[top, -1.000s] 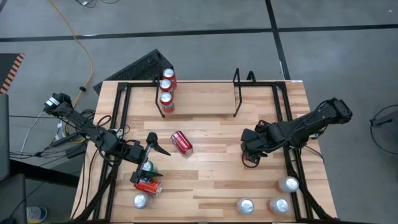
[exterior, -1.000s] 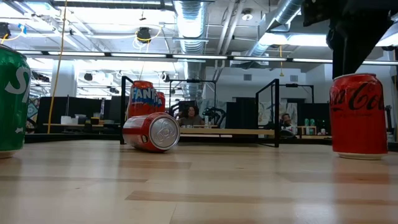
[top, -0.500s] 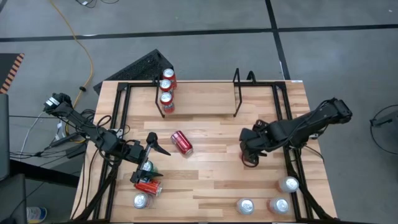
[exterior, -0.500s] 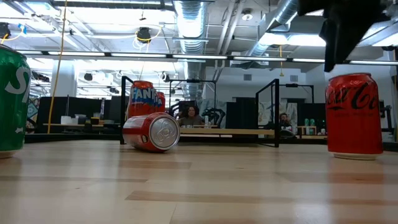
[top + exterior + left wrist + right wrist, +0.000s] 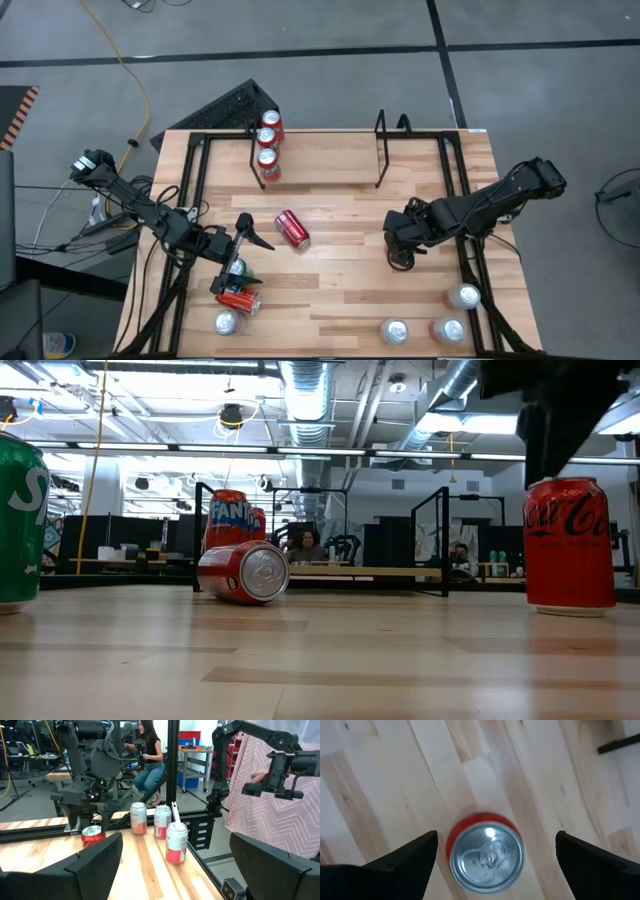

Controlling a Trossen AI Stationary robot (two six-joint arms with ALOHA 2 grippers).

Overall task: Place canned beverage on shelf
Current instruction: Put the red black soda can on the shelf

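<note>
Wooden table (image 5: 340, 290) seen from above: an upright red Coca-Cola can (image 5: 569, 547) stands at about 3 o'clock, directly beneath the right gripper (image 5: 492, 851), fingers spread wide and clear of it. At 12 o'clock, the shelf (image 5: 318, 150) holds three cans (image 5: 267, 146). At 8 o'clock the left gripper (image 5: 247, 243) waits, fingers spread.

Eleven cans (image 5: 292, 228) sit on one table (image 5: 340, 290) — three in the one shelf (image 5: 320, 160), eight on the bare wood. Two arms — the left arm (image 5: 150, 210) and the right arm (image 5: 480, 205).
</note>
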